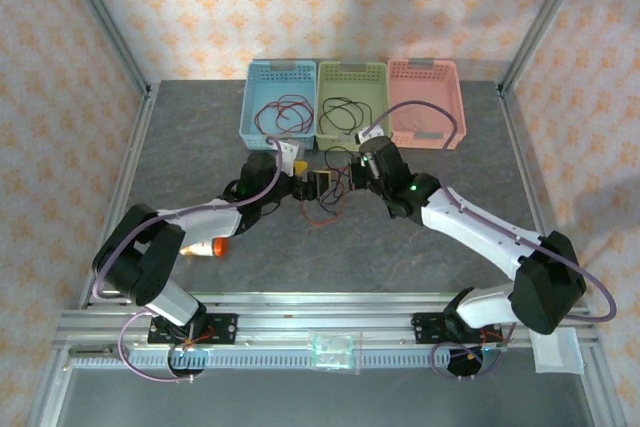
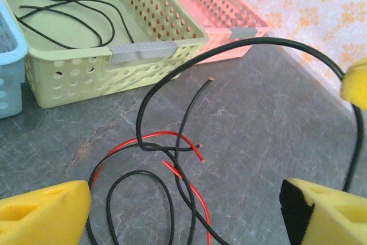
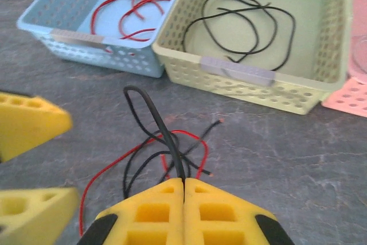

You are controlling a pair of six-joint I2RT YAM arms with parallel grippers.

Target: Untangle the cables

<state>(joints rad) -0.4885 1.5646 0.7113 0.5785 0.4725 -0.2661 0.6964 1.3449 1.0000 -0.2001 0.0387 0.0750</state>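
Right pincer [image 3: 183,190]: pads pressed tight together on a black cable [image 3: 155,119], which rises out from between them and arches over.
Left pincer [image 2: 184,199]: spread wide with nothing in it, hanging just over the knot, a pad on either side.
The knot: the red cable [image 2: 155,136] and black strands cross each other on the desk [image 1: 400,247], between your two pincers and just in front of the green basket [image 3: 241,73]. I can't tell whether the low black loop belongs to the held cable.
Step in hand, as I read it: take the held black cable with your left from your right, up in the air.
Doing it well: close the left on a raised stretch of the black, away from the crossings, so you catch one strand and not two.
Then: once the left has the black, open the right to let go of it.
Risk: if the black loop snags the red, the whole knot will likely drag along.
Further out: red cables [image 3: 132,10] lie in the blue basket [image 3: 86,41] and black cables [image 3: 241,21] in the green. The pink basket [image 2: 229,21] sits beside them.
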